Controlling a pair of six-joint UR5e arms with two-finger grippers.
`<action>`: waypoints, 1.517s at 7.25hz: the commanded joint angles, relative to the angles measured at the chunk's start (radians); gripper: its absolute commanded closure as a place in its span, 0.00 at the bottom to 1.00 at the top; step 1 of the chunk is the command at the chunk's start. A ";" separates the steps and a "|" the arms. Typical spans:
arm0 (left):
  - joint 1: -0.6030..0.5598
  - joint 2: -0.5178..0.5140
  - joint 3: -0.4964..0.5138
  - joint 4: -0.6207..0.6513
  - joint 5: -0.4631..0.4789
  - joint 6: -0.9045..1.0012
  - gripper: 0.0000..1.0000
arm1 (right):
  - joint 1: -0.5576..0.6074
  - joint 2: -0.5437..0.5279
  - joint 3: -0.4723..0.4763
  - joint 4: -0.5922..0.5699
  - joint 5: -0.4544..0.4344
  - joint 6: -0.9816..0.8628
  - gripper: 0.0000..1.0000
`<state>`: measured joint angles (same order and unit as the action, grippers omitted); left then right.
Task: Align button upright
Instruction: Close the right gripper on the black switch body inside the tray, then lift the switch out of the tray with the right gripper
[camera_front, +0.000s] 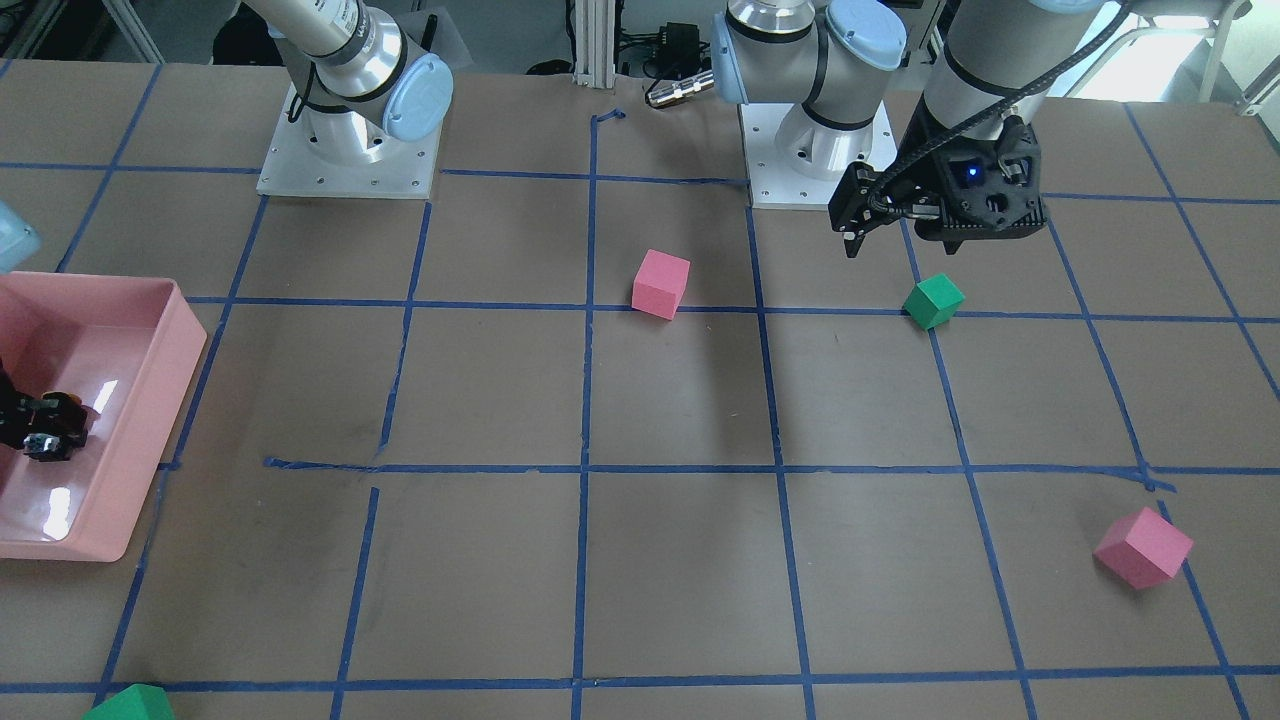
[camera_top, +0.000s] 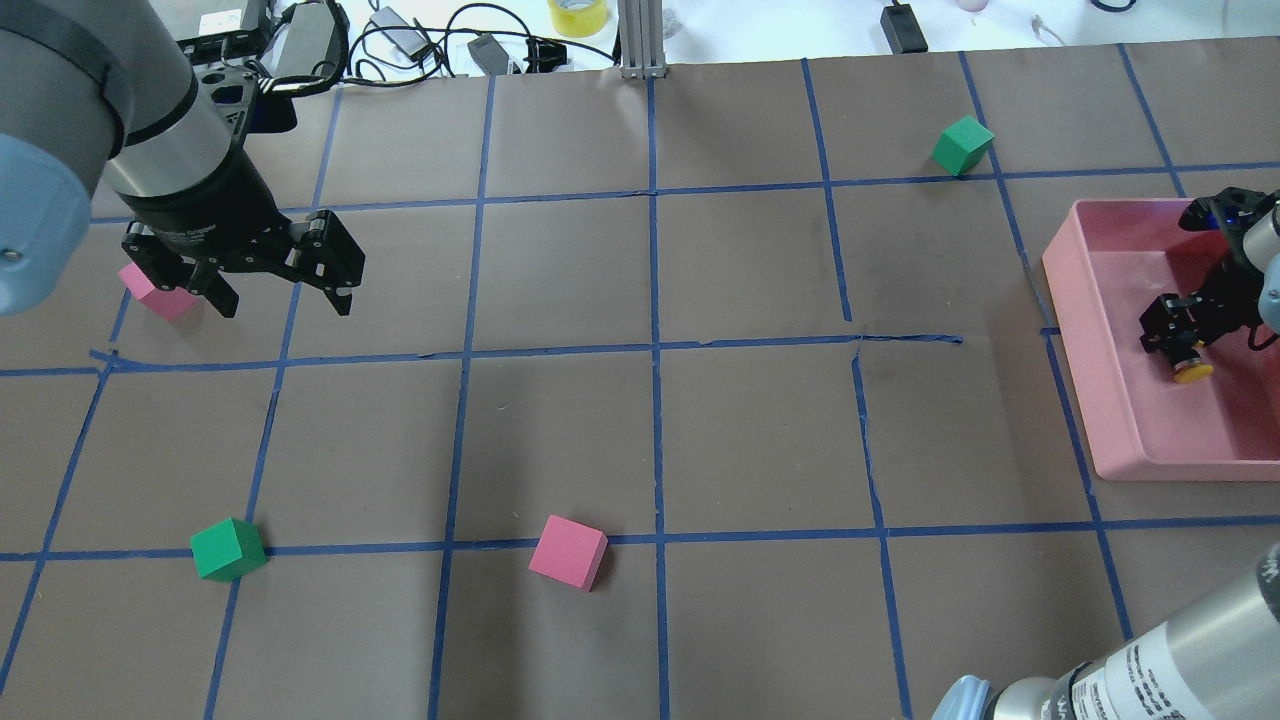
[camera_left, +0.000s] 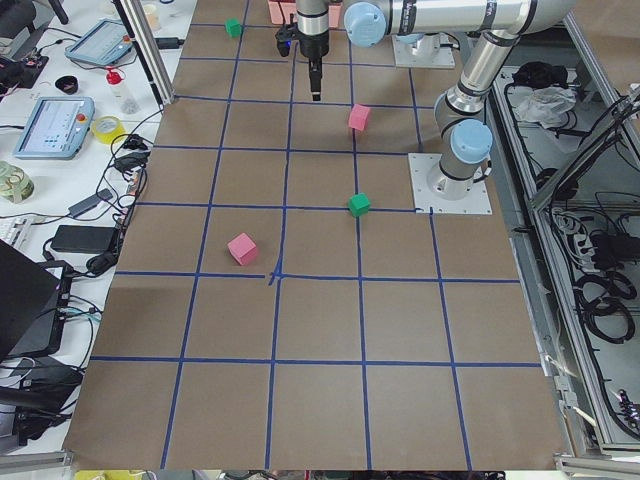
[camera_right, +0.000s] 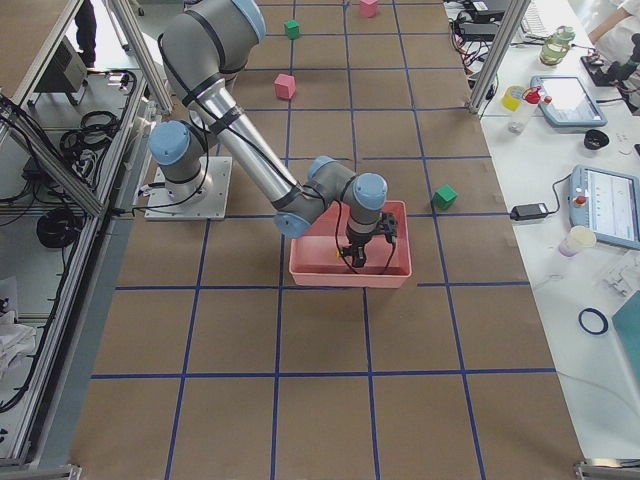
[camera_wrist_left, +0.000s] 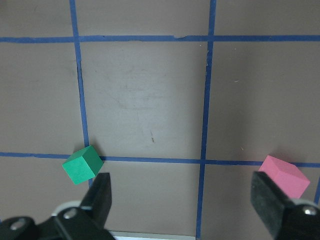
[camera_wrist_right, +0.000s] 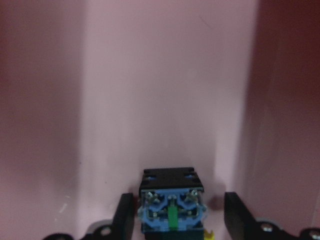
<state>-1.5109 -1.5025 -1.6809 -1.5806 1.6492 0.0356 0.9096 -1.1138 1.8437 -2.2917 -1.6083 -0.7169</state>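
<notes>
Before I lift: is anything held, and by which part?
Nothing clamped. The right gripper straddles the button at its body in the pink bin, gap beside one finger. The left gripper is open, empty.

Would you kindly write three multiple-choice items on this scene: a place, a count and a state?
1. Where is the button? A) in the pink tray B) on the bare table C) atop a green cube
2. How many foam cubes lie on the table? A) two B) four C) six
3. The left pincer is: A) shut on a pink cube B) open and empty C) shut on the button
Key: 1A, its yellow cap shows inside the tray; 2B, two pink and two green; 3B, its fingers stand wide apart, nothing between.
</notes>
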 joint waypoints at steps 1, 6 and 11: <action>0.000 0.007 0.010 0.001 -0.014 0.001 0.00 | 0.000 -0.004 0.000 0.006 -0.005 -0.001 0.86; -0.003 0.031 0.010 -0.001 -0.135 0.003 0.00 | 0.020 -0.127 -0.056 0.165 0.004 0.005 1.00; -0.003 0.016 0.016 0.004 -0.108 0.004 0.00 | 0.404 -0.214 -0.241 0.388 0.050 0.309 1.00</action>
<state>-1.5148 -1.4750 -1.6638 -1.5812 1.5367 0.0408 1.1720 -1.3152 1.6169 -1.9167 -1.5720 -0.5510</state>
